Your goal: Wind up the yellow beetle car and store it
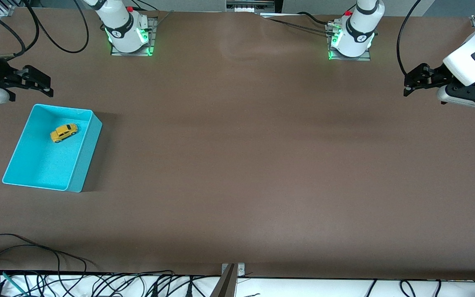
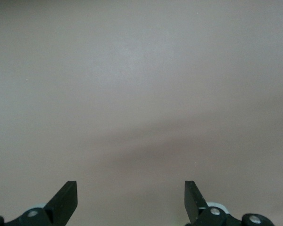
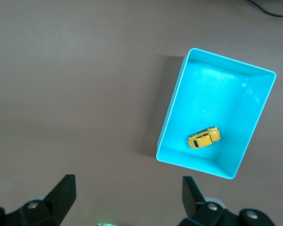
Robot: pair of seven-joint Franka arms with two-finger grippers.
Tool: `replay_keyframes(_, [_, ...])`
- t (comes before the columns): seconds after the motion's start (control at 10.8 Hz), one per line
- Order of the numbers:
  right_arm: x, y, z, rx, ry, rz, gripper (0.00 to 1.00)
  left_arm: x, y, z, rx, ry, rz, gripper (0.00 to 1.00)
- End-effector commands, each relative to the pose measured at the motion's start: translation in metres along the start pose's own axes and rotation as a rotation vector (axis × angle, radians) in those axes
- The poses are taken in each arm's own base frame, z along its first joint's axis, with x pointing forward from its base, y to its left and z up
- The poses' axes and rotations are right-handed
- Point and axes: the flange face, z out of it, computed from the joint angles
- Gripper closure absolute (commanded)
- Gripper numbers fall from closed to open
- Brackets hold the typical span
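One broad brown matte tabletop (image 1: pixel 237 165) fills the front view. At its left sits a turquoise bin (image 1: pixel 81 165), a smooth hard-walled rectangular tub. Inside, near the bin's upper end, the yellow beetle car (image 1: pixel 63 132) rests on its wheels, tiny, rounded and glossy. The right gripper (image 1: pixel 35 84) hovers at upper left, high above the table, released and empty. The left gripper (image 1: pixel 417 80) waits at upper right, also released. The car looks stored; any further move should lift straight up, clear of the bin walls.

A broad brown table (image 1: pixel 245 165) — evenly lit — with black cables (image 1: pixel 35 255) trailing along its near edge.
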Motion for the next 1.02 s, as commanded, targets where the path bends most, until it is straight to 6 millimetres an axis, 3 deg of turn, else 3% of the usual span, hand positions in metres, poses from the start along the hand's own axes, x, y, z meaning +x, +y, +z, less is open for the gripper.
replay_keyframes(0.0, [0.0045, -0.0028, -0.0058, -0.005, -0.009, 0.014, 0.0, -0.0005, 0.0052, -0.0061, -0.007, 0.003, -0.001, 0.0])
replay_keyframes(0.92, [-0.0007, 0.0031, -0.0035, -0.006, -0.045, 0.027, 0.0, -0.0008, 0.0025, -0.0042, -0.007, -0.004, 0.005, 0.0])
